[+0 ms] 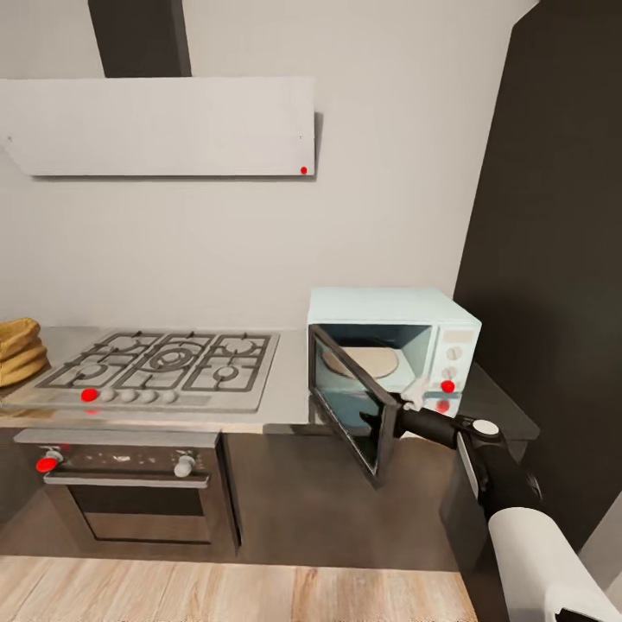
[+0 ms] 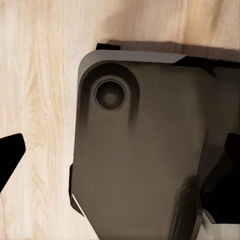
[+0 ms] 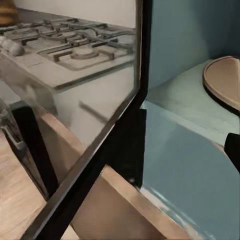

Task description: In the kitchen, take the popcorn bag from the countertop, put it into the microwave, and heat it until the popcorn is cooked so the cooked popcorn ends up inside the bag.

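Microwave (image 1: 393,345): the pale blue box sits on the counter (image 1: 285,389) at the right end, just right of the hob (image 1: 160,367). Its glass door (image 1: 354,402) hangs open, swung out toward the near side, hinged at the left. Inside, a round tan turntable plate (image 1: 373,360) lies flat on the floor of the cavity, with nothing on it. The white control panel (image 1: 453,358) with knobs and a red dot is on the right of the front.

The right tool (image 1: 389,421) is at the near free edge of the door, its black wrist reaching in from the right; whether its fingers are clenched on the door or released I cannot tell. In the right wrist view the door frame (image 3: 127,125) runs across close up, with the hob seen through the glass and the plate (image 3: 225,80) beyond.

The left wrist view looks down on a grey part of the robot's base (image 2: 140,150) over the wood floor (image 2: 40,75); the left tool's (image 2: 120,162) black fingertips (image 2: 10,155) stand wide apart, released.

Further out, an oven (image 1: 130,497) sits under the hob, a white hood (image 1: 160,125) hangs above it, and a tan stack (image 1: 19,347) lies at the far left of the counter. A dark tall cabinet (image 1: 553,259) stands to the right.
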Controlling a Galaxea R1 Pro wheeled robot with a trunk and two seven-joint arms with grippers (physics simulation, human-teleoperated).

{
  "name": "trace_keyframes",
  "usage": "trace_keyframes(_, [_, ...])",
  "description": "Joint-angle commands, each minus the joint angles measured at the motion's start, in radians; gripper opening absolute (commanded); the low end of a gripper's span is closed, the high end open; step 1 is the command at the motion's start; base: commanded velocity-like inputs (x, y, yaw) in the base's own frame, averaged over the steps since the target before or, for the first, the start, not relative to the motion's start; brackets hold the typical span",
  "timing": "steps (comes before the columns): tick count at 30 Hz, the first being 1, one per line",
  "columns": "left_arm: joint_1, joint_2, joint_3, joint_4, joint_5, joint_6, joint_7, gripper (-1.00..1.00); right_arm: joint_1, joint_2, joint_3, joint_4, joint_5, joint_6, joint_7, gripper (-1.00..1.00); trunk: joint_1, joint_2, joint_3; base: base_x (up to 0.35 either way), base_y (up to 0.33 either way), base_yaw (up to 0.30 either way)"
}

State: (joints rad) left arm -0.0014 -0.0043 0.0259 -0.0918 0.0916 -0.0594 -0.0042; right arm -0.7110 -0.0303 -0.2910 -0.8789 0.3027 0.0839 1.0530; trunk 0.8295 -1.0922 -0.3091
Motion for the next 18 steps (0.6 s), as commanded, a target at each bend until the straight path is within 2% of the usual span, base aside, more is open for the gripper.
trace_keyframes(1, [0.0, 0.0, 0.002, 0.0, 0.01, -0.002, 0.0, 1.0, -0.001, 0.001, -0.002, -0.002, 0.004, 0.009, 0.008, 1.0, 0.0, -0.001, -0.001, -0.072, 0.116, 0.0])
trace_keyframes(18, [0.0, 0.0, 0.002, 0.0, 0.01, -0.002, 0.0, 1.0, -0.001, 0.003, 0.0, 0.0, 0.004, 0.01, 0.007, 1.0, 0.0, -0.001, -0.001, -0.076, 0.133, 0.0])
